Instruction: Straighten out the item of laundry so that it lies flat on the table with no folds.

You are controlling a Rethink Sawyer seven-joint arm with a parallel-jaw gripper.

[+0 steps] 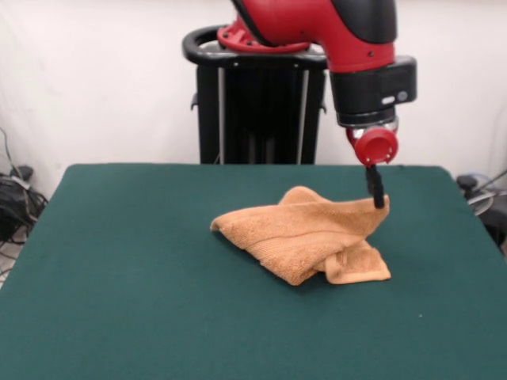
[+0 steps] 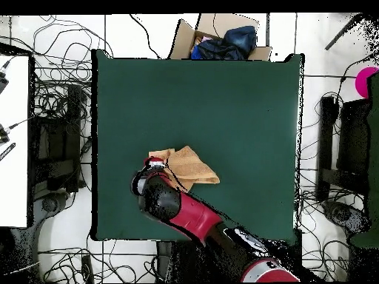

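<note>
Pincer (image 1: 378, 196): pinching raised towel (image 1: 305, 237) corner | Towel: folded on worktop (image 1: 119, 261) | Advice: draw corner outward, low, keeping tension.

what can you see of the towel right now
The towel is orange-tan terry with ribbed woven bands. It lies crumpled and folded over itself on the green table. One corner is lifted at the gripper, whose dark tips meet it there. The overhead view shows it partly hidden under the arm.
</note>
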